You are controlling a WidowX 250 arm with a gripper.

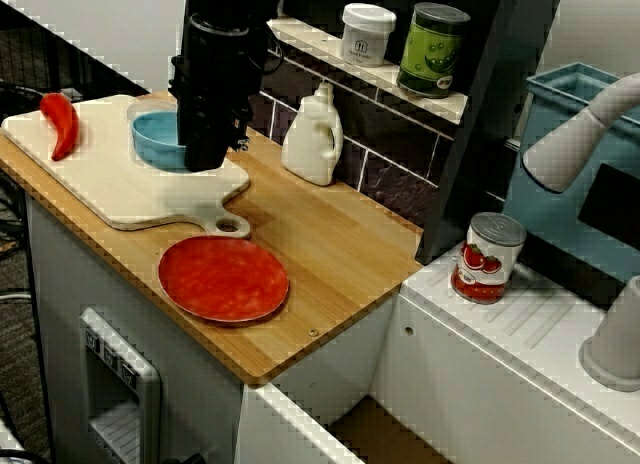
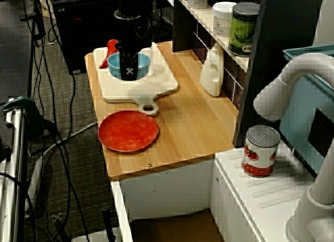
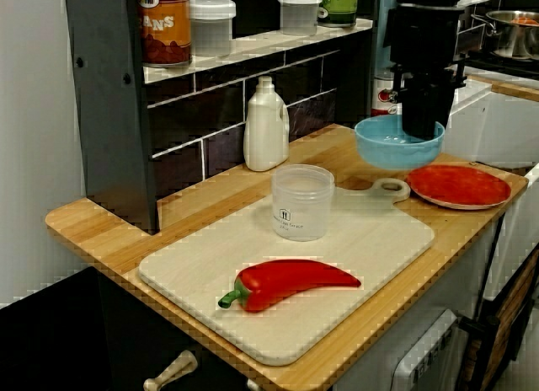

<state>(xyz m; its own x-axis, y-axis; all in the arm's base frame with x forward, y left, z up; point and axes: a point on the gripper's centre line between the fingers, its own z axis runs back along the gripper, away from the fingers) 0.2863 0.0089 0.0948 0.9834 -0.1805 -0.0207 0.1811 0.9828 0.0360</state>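
Note:
My black gripper (image 1: 205,154) comes down onto a light blue bowl (image 1: 152,142) and looks shut on its rim. In the view from the counter's end the bowl (image 3: 383,147) hangs a little above the far end of the pale cutting board (image 3: 370,239), with the gripper (image 3: 421,130) at its right side. From above, the gripper (image 2: 129,72) covers the bowl's (image 2: 143,62) middle. A red pepper (image 3: 290,283) lies on the board's other end. A clear plastic cup (image 3: 302,201) stands upright on the board between pepper and bowl.
A red plate (image 1: 222,279) lies on the wooden counter beside the board's handle. A white bottle (image 1: 313,134) stands against the tiled wall under a shelf of jars (image 1: 368,34). A tomato can (image 1: 487,257) stands on the white sink surface, near a grey faucet (image 1: 580,134).

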